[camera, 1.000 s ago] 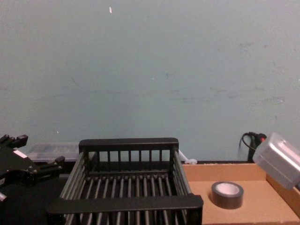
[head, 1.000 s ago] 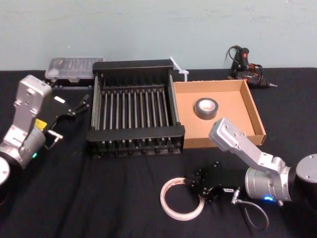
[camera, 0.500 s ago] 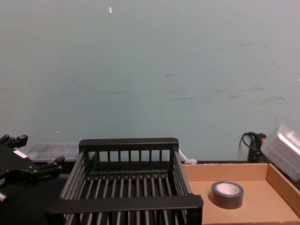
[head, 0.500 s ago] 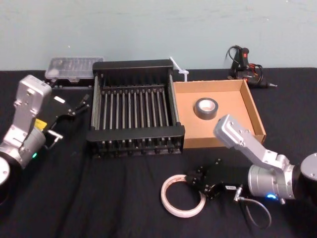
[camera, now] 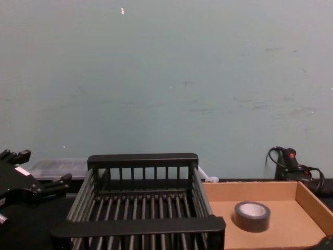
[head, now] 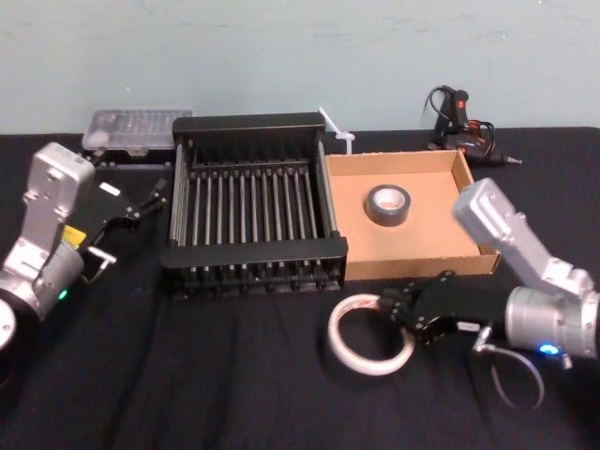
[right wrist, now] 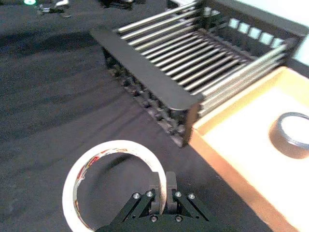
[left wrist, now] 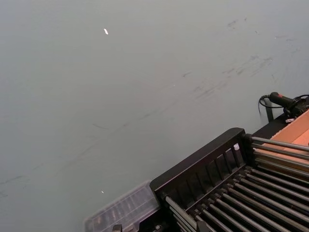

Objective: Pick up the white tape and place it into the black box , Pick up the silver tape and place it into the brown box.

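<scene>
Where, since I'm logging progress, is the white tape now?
In the head view, the white tape is right of centre, in front of the brown box, its rim pinched by the right tool.

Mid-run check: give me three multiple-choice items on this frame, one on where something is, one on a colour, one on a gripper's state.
1. The silver tape lies: A) in the brown box; B) on the bare cloth; C) on the floor.
2. The print inside the white tape is: A) blue; B) red; C) green.
3. The right gripper is: A) open above the roll; B) shut on the white tape's wall; C) holding nothing.

Answers:
1. A: cardboard walls surround it in the head view.
2. B: red marks line the core in the right wrist view.
3. B: its fingers pinch the roll's wall, in front of the brown box.

The left gripper sits open and idle, left of the black box.
</scene>
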Controlling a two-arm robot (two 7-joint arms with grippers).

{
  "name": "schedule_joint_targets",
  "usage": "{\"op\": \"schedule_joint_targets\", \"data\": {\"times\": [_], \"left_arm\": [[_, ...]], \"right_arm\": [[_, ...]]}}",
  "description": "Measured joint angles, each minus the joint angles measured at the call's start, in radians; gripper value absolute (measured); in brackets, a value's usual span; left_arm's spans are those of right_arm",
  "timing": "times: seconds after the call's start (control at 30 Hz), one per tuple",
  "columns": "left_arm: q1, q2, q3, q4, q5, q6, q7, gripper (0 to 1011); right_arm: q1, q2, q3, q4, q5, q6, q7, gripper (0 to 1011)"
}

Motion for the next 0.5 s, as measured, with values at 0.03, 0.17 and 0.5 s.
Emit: {"op": "schedule_joint_targets", "data": {"times": [0.03, 0.17, 0.5], "left_arm": [[0.0, 0.0, 0.0, 0.0, 0.0, 0.0, 0.0, 1001], [0.0, 0.0, 0.0, 0.0, 0.0, 0.0, 0.0, 1001], [0.0, 0.0, 0.0, 0.0, 0.0, 0.0, 0.0, 1001]], "right_arm": [[-0.006, 0.01, 0.012, -0.006, 0.01, -0.001, -0.007, 87], [-0.023, 0.03, 0.042, -0.019, 0.03, -0.004, -0.027, 88], [-0.047, 0.043, 0.106, -0.019, 0.068, -0.011, -0.091, 87]]}}
